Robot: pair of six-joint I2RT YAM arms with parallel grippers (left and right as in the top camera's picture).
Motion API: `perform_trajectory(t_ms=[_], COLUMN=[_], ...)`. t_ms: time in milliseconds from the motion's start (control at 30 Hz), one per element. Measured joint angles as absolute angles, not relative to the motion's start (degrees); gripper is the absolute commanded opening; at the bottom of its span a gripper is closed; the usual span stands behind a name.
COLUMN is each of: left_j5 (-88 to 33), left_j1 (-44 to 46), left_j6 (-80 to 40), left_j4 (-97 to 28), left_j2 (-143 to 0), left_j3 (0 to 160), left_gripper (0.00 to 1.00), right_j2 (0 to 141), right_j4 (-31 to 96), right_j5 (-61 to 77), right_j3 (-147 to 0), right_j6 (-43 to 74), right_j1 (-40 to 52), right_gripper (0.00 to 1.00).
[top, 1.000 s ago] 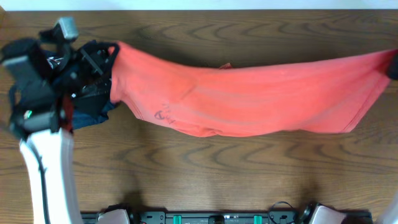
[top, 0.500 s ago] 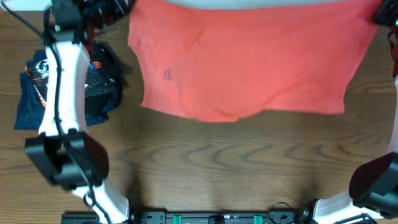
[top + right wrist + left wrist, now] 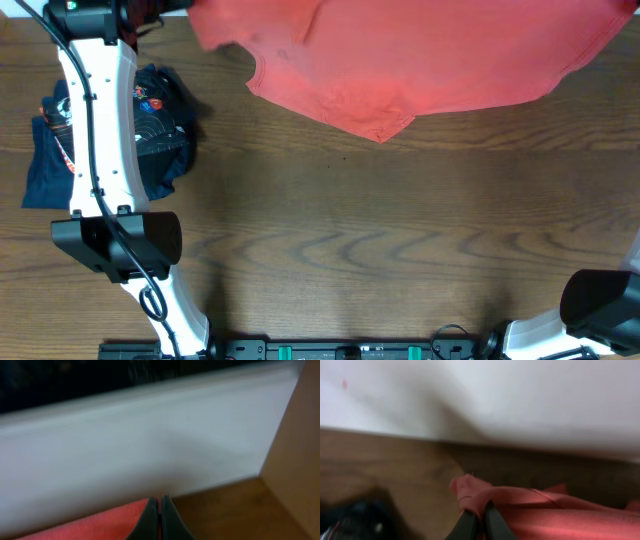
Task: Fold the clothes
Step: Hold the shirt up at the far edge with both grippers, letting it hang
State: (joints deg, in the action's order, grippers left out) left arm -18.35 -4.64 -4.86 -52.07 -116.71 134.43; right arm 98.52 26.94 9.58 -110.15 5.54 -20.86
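Observation:
The coral-red shirt (image 3: pixel 420 60) hangs stretched across the far edge of the table in the overhead view, its lower hem drooping to a point near the middle. My left gripper (image 3: pixel 479 512) is shut on a bunched corner of the red shirt (image 3: pixel 520 505) at the far left. My right gripper (image 3: pixel 160 505) is shut on the shirt's edge (image 3: pixel 100 525) at the far right. Both grippers are out of the overhead frame; only parts of the arms show there.
A pile of navy and black garments (image 3: pixel 110 130) with white lettering lies at the left, partly under the left arm. A white wall runs behind the table's far edge (image 3: pixel 520 400). The right arm's base (image 3: pixel 600 305) sits at the front right corner.
Both grippers have carried the shirt away from me toward the table's far edge. More of it now lies beyond the top of the overhead view.

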Motion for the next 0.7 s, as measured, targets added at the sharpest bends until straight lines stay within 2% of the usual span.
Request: perform_trajectory(t_ms=[267, 700], left_j5=[-16.3, -15.9], left_j1=[-4.6, -4.8], left_j6=[-2.9, -2.7], left_j4=[-60.0, -57.5], left_j2=[-112.7, -86.8], left_j3=[134.3, 134.9], left_gripper=[0.06, 0.06], right_j2=[95.9, 75.3], right_j4=[30.4, 27.8], right_j5=[6.9, -9.2], right_j3=[-110.0, -110.7], right_j6=[4.5, 4.5], right_j1=[-20.9, -22.1], right_gripper=[0.01, 0.01])
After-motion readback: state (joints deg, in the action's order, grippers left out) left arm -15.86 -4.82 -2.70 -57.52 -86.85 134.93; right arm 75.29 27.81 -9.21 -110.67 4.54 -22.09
